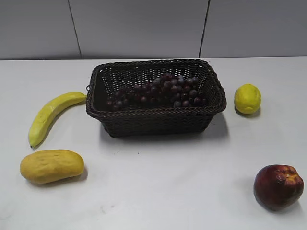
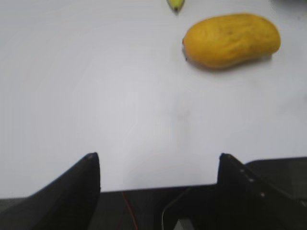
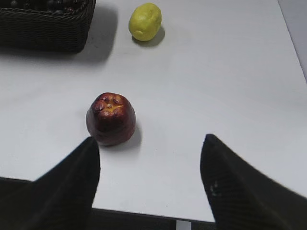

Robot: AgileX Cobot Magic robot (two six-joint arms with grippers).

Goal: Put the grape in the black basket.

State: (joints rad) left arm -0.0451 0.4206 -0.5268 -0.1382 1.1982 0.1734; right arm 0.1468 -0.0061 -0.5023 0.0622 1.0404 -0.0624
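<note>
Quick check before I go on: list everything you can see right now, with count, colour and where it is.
basket: 1, dark brown-black wicker, centre back of table
grapes: 1 bunch, dark red-purple, lying inside the basket
banana: 1, yellow, left of basket
mango: 1, orange-yellow, front left
lemon: 1, yellow, right of basket
apple: 1, dark red, front right
table: 1, white
left gripper: 1, black, open, empty, near table's front edge
right gripper: 1, black, open, empty, near the apple

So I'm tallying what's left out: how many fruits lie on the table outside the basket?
4: banana left of the black basket, mango front left, lemon right of it, dark red apple front right. The grape lies inside.
</note>
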